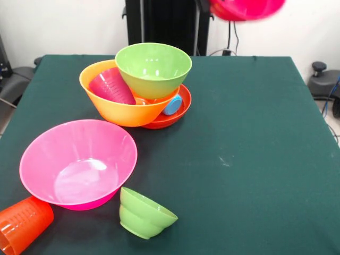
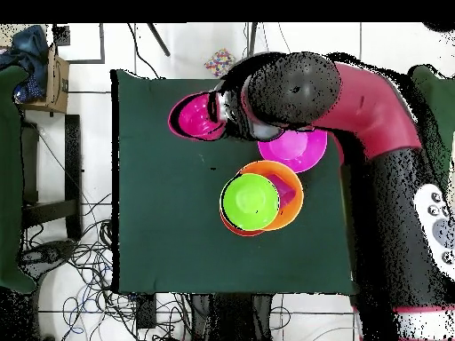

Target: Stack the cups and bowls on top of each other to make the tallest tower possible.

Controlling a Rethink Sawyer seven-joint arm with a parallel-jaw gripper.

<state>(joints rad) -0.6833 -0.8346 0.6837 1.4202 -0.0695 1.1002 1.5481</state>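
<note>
At top edge, crimson bowl (pincer hidden)

A: Bowls, qty?
B: 6: lg pink, lg orange, red-orange, med lime, sm lime, crimson.
A: Cups?
B: 3 visible: purple, blue, orange.

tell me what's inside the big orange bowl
The orange bowl holds a purple cup lying on its side against the wall, and a green bowl sits tilted on its rim. The green bowl covers the rest of the inside, so anything beneath it is hidden.
</note>
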